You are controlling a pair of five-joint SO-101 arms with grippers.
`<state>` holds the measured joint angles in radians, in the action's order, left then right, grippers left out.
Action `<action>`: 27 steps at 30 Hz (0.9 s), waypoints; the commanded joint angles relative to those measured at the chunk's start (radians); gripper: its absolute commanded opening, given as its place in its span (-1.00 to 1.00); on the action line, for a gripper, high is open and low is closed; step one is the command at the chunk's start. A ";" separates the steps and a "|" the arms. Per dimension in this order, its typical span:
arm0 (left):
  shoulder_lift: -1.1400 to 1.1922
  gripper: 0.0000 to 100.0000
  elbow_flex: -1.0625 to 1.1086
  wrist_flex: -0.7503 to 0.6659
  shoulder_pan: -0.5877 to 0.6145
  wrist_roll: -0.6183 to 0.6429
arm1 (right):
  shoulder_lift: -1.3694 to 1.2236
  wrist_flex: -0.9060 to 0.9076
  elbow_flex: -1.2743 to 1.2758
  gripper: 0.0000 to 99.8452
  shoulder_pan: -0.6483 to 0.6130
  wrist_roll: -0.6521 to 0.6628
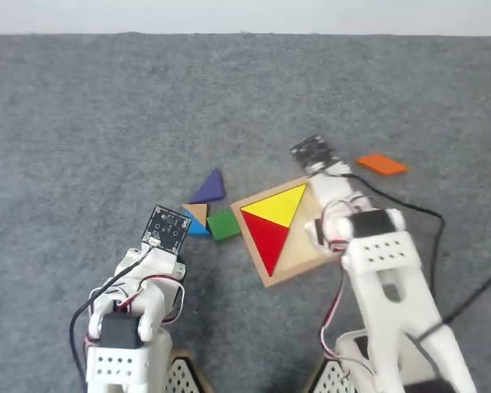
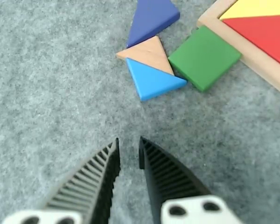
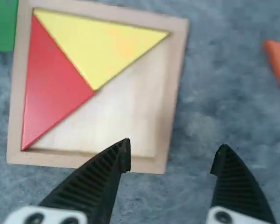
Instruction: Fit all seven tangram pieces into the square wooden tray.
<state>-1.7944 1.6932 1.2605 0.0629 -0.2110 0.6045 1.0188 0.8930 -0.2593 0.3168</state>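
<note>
Left jaws: all but pressed together with a thin slit between them, holding nothing, low over the grey surface (image 2: pixel 46 93).
Blue triangle (image 2: pixel 154 80): the nearest loose piece, flat ahead of the left jaws with bare surface between.
Tan triangle (image 2: pixel 148 53): just behind the blue triangle, edge to edge with it.
Green square (image 2: pixel 204 57): touching both those triangles, its far corner at the wooden tray (image 2: pixel 261 60); cannot tell if it touches.
Purple triangle (image 2: pixel 151 17): beyond the tan triangle, meeting its edge.
Right jaws: spread wide and empty, one tip over the tray's near rim, the other over the surface beside the tray's corner.
Tray contents: the red triangle (image 3: pixel 51 88) and yellow triangle (image 3: pixel 102 42) lie seated along a shared edge; the half nearest the right jaws is bare wood.
Right arm (image 1: pixel 385 270): overlaps one tray corner from above.
Orange parallelogram (image 1: pixel 382 164): farthest, alone, well apart from the tray.
Open room: wide bare surface beyond all the pieces.
</note>
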 commanded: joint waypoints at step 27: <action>-0.023 -0.87 -0.010 0.006 -0.005 0.005 | -1.314 0.173 -1.375 -0.44 0.367 0.442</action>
<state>-1.7944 1.6932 1.2605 0.0629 -0.2110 -0.6015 1.1676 -0.3023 0.0660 0.7357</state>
